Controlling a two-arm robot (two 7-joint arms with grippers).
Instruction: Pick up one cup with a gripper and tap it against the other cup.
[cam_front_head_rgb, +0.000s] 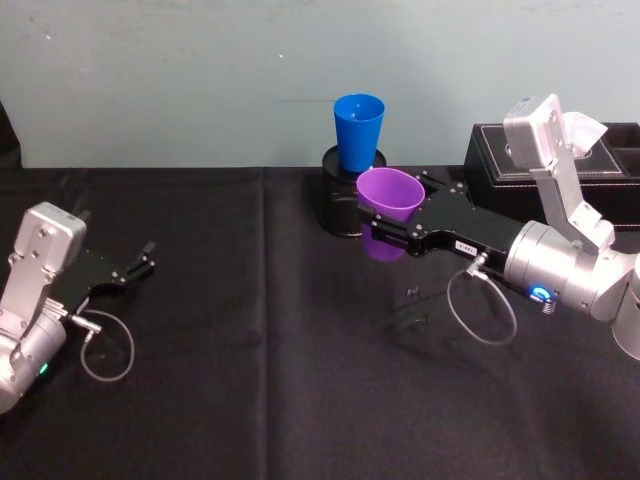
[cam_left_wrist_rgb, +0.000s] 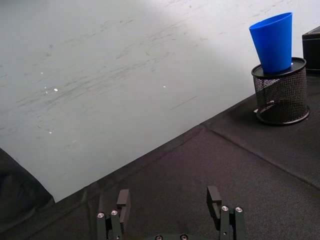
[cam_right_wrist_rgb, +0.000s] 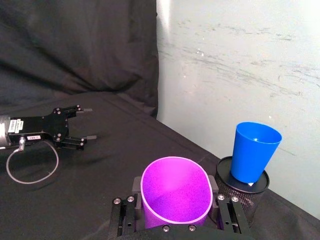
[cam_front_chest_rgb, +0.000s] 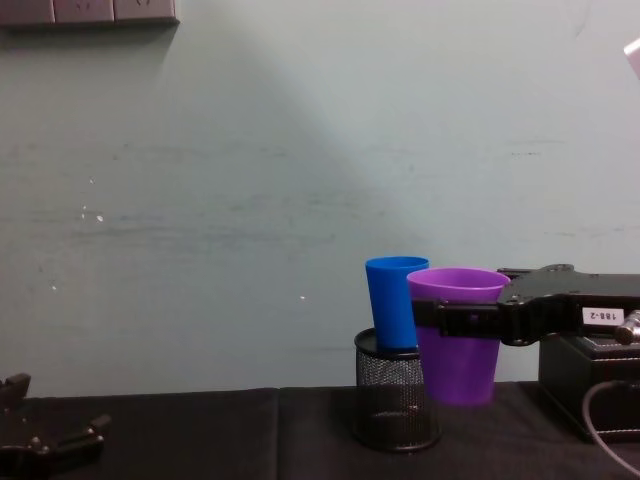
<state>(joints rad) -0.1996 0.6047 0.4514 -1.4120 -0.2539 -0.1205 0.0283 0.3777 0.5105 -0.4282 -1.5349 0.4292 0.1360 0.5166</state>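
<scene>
The purple cup (cam_right_wrist_rgb: 175, 192), upright off the bench (cam_front_head_rgb: 250, 390), is clamped in the right gripper's (cam_front_head_rgb: 380, 224) fingers; the blue cup (cam_front_head_rgb: 358, 132) stands on the mesh holder (cam_front_head_rgb: 335, 205) just beyond, to its left; the left gripper (cam_front_head_rgb: 135, 268) idles far left, fingers spread

A purple cup (cam_front_head_rgb: 390, 194), a bright blue cup (cam_front_head_rgb: 358, 130), a black mesh holder (cam_front_chest_rgb: 397, 410), black tablecloth (cam_front_head_rgb: 250, 350).

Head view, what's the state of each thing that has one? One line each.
purple cup: upright, empty, held off the table by the right end effector.
blue cup: mouth up, standing on the mesh pen holder.
mesh pen holder: upside down on the table.
right end effector: shut on the purple cup.
left end effector: open, empty, low over the table on the left.
</scene>
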